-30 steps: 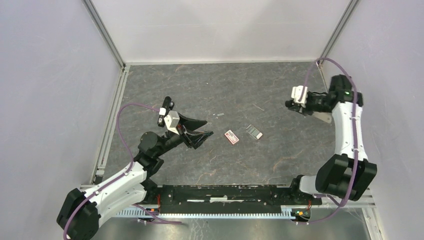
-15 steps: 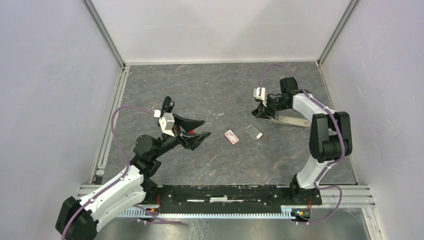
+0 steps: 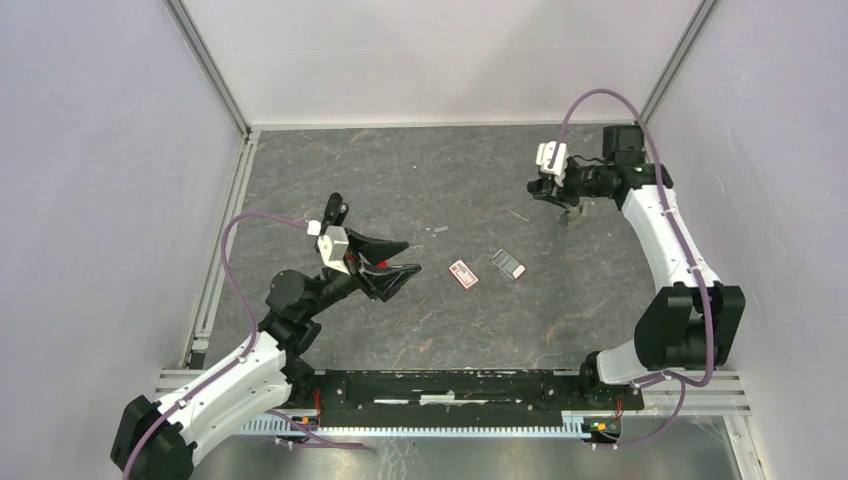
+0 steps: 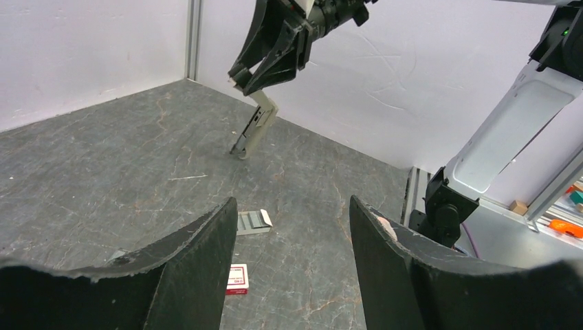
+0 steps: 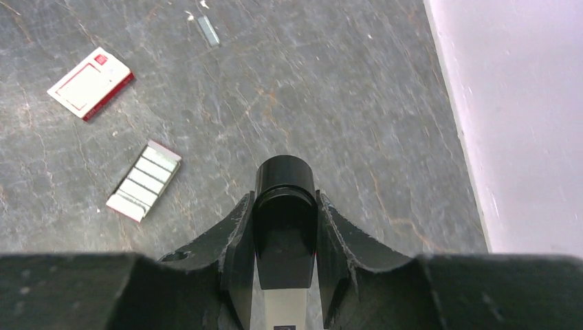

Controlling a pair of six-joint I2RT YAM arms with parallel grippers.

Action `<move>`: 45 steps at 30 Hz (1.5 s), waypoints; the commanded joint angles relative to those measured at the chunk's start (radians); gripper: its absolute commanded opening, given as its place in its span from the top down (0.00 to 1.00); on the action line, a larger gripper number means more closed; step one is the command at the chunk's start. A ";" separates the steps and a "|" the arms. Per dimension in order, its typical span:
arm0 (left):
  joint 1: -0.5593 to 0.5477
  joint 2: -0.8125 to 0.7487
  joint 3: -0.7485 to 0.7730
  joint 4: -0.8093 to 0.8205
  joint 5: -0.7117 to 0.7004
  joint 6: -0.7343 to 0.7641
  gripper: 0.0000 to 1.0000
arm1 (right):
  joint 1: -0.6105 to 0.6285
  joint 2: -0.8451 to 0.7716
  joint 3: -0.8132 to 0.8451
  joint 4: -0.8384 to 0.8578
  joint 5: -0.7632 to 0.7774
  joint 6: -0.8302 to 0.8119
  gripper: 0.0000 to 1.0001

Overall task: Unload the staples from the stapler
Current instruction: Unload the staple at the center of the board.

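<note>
The right gripper [image 5: 283, 206] is clamped on the stapler [image 4: 258, 124]. Its two fingers [image 5: 237, 227] squeeze the black end from both sides. The grey-beige rail hangs down under this gripper. The low tip is close to the table [image 3: 420, 330], but I cannot tell if it touches.

The staples [image 5: 144, 180] lie flat on the table, below this gripper and a bit to one side. A red-and-white box [image 5: 89, 82] lies farther out, past the staples.

The left gripper [image 4: 292, 206] has its fingers wide apart, with nothing between them. The staples lie on the table just in front of it. The box is right beside them, a little closer to this gripper.
</note>
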 commanded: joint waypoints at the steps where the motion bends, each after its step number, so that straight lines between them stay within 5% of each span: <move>1: 0.001 -0.015 0.011 0.011 0.000 0.043 0.32 | -0.085 -0.058 0.075 -0.081 -0.039 -0.033 1.00; 16: 0.001 0.005 0.008 0.049 0.012 0.025 0.32 | -0.200 0.006 -0.112 -0.106 -0.030 -0.105 1.00; 25: 0.001 -0.004 0.013 0.039 0.010 0.020 0.32 | -0.107 0.039 0.098 0.019 -0.053 0.129 1.00; 35: 0.001 0.001 0.018 0.039 0.017 0.029 0.31 | -0.193 -0.102 0.143 -0.175 0.105 -0.024 1.00; 40: 0.001 0.020 0.019 0.066 0.026 0.008 0.31 | -0.071 -0.015 0.142 -0.101 0.108 0.045 1.00; 45: 0.001 -0.007 0.011 0.049 0.014 0.007 0.31 | 0.121 0.189 0.004 0.202 0.118 0.196 1.00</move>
